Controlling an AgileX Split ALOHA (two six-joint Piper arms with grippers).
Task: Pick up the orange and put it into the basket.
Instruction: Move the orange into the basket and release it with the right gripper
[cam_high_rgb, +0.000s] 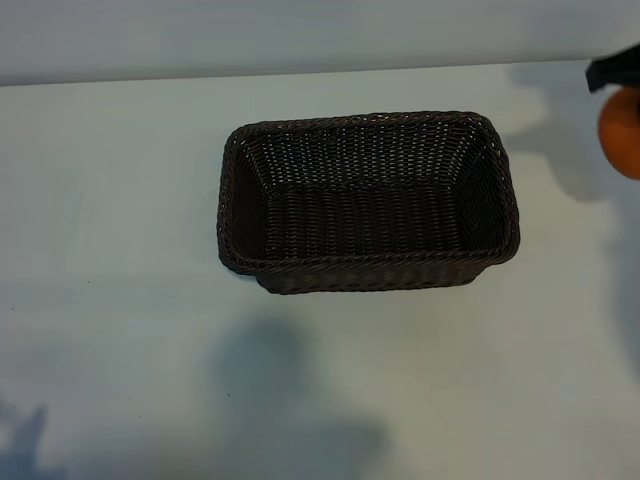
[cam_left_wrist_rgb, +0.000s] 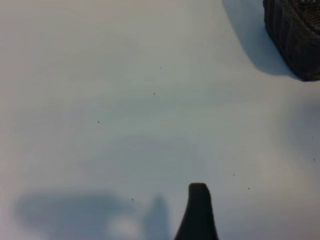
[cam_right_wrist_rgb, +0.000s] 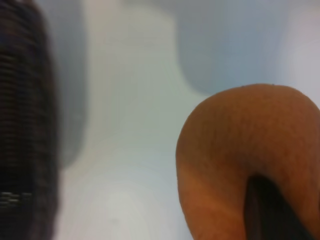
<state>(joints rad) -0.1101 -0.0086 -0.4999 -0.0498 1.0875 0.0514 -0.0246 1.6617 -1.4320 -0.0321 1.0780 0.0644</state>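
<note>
One orange (cam_high_rgb: 622, 130) hangs at the exterior view's right edge, clear of the white table (cam_high_rgb: 120, 330), pinched in the right gripper (cam_high_rgb: 612, 72), whose jaws close tight on the fruit; it sits to the right of the basket (cam_high_rgb: 368, 268), which stands mid-table; the left gripper (cam_left_wrist_rgb: 197, 212) hovers wide open over bare table, holding nothing.

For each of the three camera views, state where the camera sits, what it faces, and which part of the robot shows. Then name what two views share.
Exterior view: steeply above the white table, facing the dark brown woven wicker basket; the right end effector holds the small round orange at the picture's right edge.
Left wrist view: on the left arm, facing table and a basket corner; one fingertip shows.
Right wrist view: on the right arm, facing the gripped orange, a dark finger and the basket's side.
All three share the basket.
</note>
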